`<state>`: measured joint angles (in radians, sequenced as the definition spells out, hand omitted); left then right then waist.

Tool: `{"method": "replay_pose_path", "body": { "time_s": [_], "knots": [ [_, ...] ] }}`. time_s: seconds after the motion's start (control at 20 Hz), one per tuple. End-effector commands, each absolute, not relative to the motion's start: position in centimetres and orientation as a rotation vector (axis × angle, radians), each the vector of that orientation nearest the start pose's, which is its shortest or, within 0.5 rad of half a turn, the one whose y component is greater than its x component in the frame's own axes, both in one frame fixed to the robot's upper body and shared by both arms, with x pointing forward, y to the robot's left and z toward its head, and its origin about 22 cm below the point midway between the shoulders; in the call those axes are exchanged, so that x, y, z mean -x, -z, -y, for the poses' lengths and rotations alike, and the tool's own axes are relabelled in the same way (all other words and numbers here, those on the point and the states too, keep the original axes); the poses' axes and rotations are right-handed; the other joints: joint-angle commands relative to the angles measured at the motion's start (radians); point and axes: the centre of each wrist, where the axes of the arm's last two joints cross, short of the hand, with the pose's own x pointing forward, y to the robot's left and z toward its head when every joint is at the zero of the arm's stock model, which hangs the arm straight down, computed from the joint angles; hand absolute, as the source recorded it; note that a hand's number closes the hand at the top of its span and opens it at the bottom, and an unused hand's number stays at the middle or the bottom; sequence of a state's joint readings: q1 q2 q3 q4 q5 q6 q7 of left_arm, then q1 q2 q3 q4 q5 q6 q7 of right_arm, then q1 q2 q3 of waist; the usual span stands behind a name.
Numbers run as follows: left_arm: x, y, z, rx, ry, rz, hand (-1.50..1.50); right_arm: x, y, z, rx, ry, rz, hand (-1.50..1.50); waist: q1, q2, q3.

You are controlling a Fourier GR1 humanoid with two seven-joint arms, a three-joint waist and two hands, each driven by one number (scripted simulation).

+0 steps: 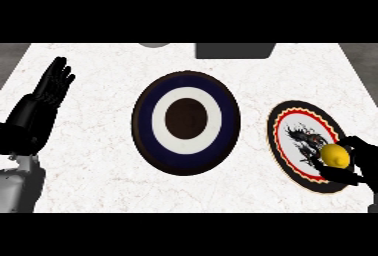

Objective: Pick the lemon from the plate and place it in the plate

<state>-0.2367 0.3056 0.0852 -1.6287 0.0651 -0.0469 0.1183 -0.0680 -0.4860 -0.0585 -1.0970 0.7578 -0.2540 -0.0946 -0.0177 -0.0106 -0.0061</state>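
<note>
Two plates on the counter (96, 185): one plate (186, 122) mid-frame, second plate (306, 146) at right, apart. Lemon (336, 155) over second plate's lower-right part, right hand (357, 165) curled round it. Left hand (50, 87) upper left, fingers up.

Two plates, a dark ringed plate (185, 122) and a dragon-patterned plate (295, 131), one lemon (335, 155), two robot hands.

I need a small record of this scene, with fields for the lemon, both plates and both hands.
lemon: yellow, over the right plate's right-hand part
right hand: curled round the lemon
left hand: open, resting at the left edge, fingers up
right plate: black rim, red ring, dark figure
middle plate: dark blue, white ring, brown centre
</note>
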Motion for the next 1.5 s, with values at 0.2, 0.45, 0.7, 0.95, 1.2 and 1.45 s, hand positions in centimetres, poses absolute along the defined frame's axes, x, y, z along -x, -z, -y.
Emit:
{"method": "replay_pose_path", "body": {
  "time_s": [0.2, 0.45, 0.7, 0.95, 1.2, 1.45],
  "knots": [
    [-30.1, -10.2, -28.8, -0.156, 0.222, 1.731, 0.0, -20.0, -1.8, 38.1, 1.093, -0.729, 1.378, 1.5, -0.005, 0.008, 0.005],
    [-29.0, -10.0, -28.2, -0.175, 0.216, 1.726, 0.0, -18.3, -5.4, 33.7, 0.924, -0.668, 1.687, 1.5, -0.018, 0.0, 0.005],
    [-29.0, -11.8, -27.7, -0.137, 0.22, 1.755, 0.0, -18.7, -9.3, 29.0, 0.79, -0.574, 1.82, 1.5, 0.013, 0.005, 0.005],
    [-29.3, -9.8, -27.3, -0.145, 0.256, 1.753, 0.0, -18.5, -11.0, 25.3, 0.724, -0.629, 1.852, 1.5, 0.017, 0.01, 0.006],
    [-29.3, -9.6, -27.5, -0.145, 0.239, 1.758, 0.0, -20.3, -14.4, 20.7, 0.721, -0.628, 1.873, 1.5, 0.022, 0.011, 0.005],
    [-30.2, -12.4, -28.8, -0.137, 0.241, 1.783, 0.0, -23.9, -15.0, 14.6, 0.611, -0.641, 1.867, 1.5, 0.029, 0.011, 0.005]
  ]
}}
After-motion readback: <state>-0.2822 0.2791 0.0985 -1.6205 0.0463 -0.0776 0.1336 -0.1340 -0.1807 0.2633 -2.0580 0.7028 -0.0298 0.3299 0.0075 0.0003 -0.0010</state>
